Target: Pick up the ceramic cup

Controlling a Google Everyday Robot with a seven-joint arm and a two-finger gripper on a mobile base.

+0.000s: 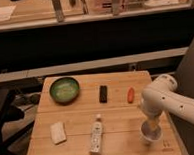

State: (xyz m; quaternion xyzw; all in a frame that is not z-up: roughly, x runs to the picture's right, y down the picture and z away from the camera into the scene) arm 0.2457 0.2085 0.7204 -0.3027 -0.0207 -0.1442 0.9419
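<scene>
The claw [152,125] hung at the ceramic cup [149,137], perhaps dipping inside it, close to the worktop's [121,124] four-o'clock edge; whether it was clenched or released could not be told.

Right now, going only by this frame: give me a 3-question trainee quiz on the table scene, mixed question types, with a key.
1. True or false: the gripper is down at the ceramic cup, near the table's front corner on the right of the view.
2. What lies between the green bowl and the orange object? A) a spoon B) a black bar C) a can
3. How many objects are on the table besides the cup?

Key:
1. True.
2. B.
3. Five: the bowl, the bar, the orange object, the white bottle lying on its side, and the pale block.
</scene>
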